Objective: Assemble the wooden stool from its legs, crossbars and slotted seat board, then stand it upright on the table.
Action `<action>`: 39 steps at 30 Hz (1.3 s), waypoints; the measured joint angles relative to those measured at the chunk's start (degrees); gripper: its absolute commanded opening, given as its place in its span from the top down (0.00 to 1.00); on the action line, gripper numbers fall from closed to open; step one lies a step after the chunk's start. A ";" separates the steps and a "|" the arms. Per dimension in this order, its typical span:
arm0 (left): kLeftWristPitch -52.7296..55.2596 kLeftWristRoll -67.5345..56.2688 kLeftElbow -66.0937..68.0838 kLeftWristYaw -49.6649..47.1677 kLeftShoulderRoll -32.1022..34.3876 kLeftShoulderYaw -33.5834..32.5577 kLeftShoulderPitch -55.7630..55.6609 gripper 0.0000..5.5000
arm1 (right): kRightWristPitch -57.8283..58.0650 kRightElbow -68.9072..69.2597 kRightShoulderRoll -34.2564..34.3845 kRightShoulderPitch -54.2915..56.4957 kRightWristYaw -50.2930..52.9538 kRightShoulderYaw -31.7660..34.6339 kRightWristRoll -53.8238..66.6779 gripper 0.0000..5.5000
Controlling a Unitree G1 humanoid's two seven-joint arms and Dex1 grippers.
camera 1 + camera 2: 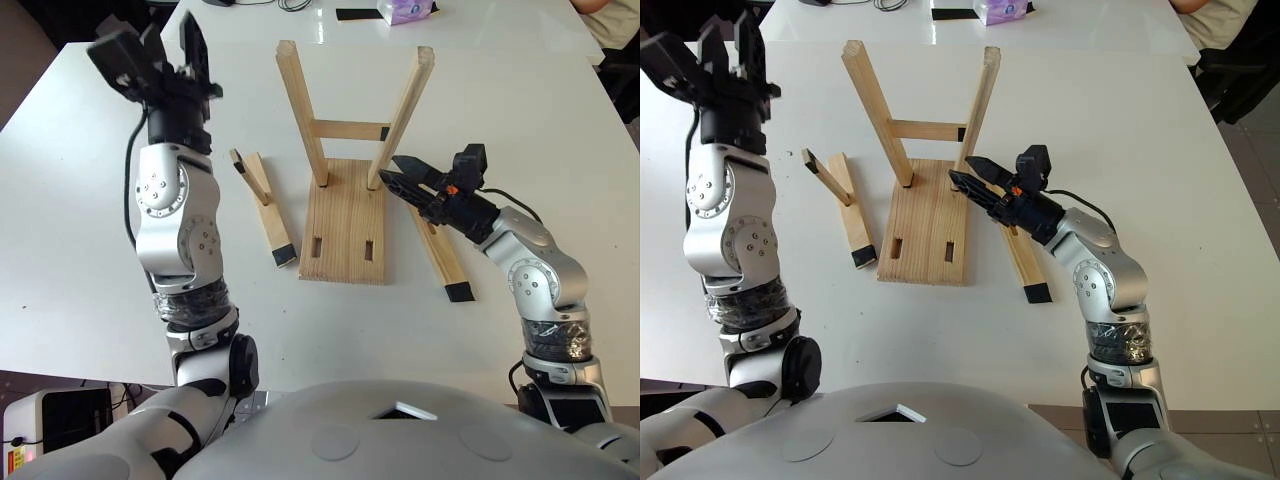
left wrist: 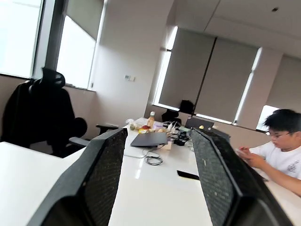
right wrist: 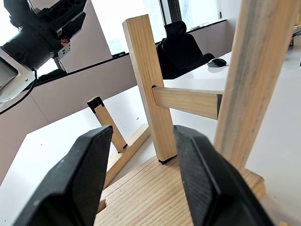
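The slotted seat board (image 1: pixel 345 228) lies flat on the white table. Two legs (image 1: pixel 303 112) (image 1: pixel 402 112) joined by a crossbar (image 1: pixel 347 129) stand upright in its far slots; the two near slots (image 1: pixel 316 247) are empty. Left of the board lies a loose leg with a crossbar standing up from it. Another loose leg (image 1: pixel 441 258) lies to the right, partly under my right arm. My right gripper (image 1: pixel 398 172) (image 3: pixel 141 134) is open beside the base of the right upright leg, holding nothing. My left gripper (image 1: pixel 175 45) (image 2: pixel 159 136) is raised high at the left, open and empty.
A tissue box (image 1: pixel 408 10) and a flat black item (image 1: pixel 356 14) sit on the table behind. A person sits at the far right corner, holding a small object. Bare table (image 1: pixel 80 200) surrounds the parts on the left, right and front.
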State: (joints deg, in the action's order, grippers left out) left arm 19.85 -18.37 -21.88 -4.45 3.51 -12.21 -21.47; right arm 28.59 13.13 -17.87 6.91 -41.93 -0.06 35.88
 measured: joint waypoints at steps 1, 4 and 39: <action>0.01 0.03 0.21 0.00 -0.31 0.53 0.56 0.54 | 0.00 -0.12 0.10 0.07 -0.03 -0.12 0.00 0.57; 1.71 1.31 4.03 -1.42 -1.49 1.21 2.78 0.54 | 0.00 -0.61 0.17 0.55 -0.05 -0.24 -0.05 0.57; 52.78 -11.73 -20.30 -8.06 0.24 -5.09 21.03 0.50 | 0.24 3.69 -0.64 -4.22 1.93 0.70 0.97 0.57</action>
State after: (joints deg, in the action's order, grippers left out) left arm 72.63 -30.10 -42.18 -12.51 3.75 -17.30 -0.44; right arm 28.83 16.82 -18.51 2.69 -40.00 0.63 36.86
